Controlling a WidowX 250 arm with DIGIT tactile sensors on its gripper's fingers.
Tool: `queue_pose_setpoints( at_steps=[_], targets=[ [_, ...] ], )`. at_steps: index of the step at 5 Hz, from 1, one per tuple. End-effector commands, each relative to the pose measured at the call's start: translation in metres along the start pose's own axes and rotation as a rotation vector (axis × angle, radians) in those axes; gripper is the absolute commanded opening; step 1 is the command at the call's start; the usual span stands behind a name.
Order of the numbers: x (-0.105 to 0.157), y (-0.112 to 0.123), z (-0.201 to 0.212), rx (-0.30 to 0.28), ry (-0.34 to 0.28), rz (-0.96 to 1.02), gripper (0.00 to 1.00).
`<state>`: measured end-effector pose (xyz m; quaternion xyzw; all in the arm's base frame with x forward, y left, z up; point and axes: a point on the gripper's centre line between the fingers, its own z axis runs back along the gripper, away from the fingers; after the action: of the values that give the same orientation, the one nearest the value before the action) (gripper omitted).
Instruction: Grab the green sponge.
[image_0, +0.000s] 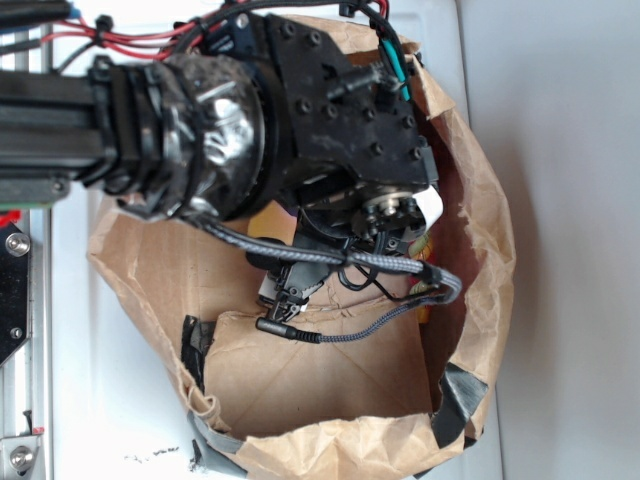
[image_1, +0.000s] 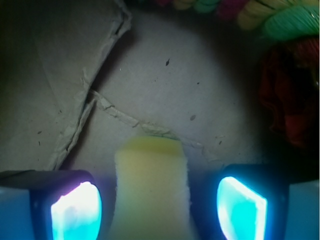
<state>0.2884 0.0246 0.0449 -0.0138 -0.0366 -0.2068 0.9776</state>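
Tight bag interior, sponge between jaws, some bare floor ahead.

Gripper (image_1: 159, 207) jaws stand apart with the green sponge (image_1: 151, 190) filling most of the gap; a narrow slot is left on each side of it, wider on the right. Ahead of the jaws, the bag floor (image_1: 200, 90) is bare, creased paper. A raised paper flap (image_1: 60, 75) blocks ahead-left. The braided rope toy (image_1: 270, 17) lies across the far end and ahead-right, with a dark red bundle (image_1: 287, 95) beside the right jaw's path. Paper bag walls (image_0: 480, 200) ring the arm closely.
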Motion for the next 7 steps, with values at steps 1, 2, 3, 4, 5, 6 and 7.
queue_pose_setpoints(
  at_steps=[1,2,3,4,5,6,7],
  targets=[
    [-0.016,-0.071,-0.011,0.002,0.011,-0.019,1.00],
    [-0.018,-0.079,-0.022,0.002,0.040,-0.013,1.00],
    [-0.020,-0.083,-0.026,0.004,0.059,-0.001,1.00],
    [-0.013,-0.074,-0.024,0.009,0.053,0.014,0.00],
    [-0.010,-0.071,-0.025,0.010,0.046,0.009,0.00],
    [-0.009,-0.070,-0.025,0.009,0.030,0.029,0.00],
    [-0.012,-0.067,-0.018,0.017,-0.004,0.063,0.00]
  ],
)
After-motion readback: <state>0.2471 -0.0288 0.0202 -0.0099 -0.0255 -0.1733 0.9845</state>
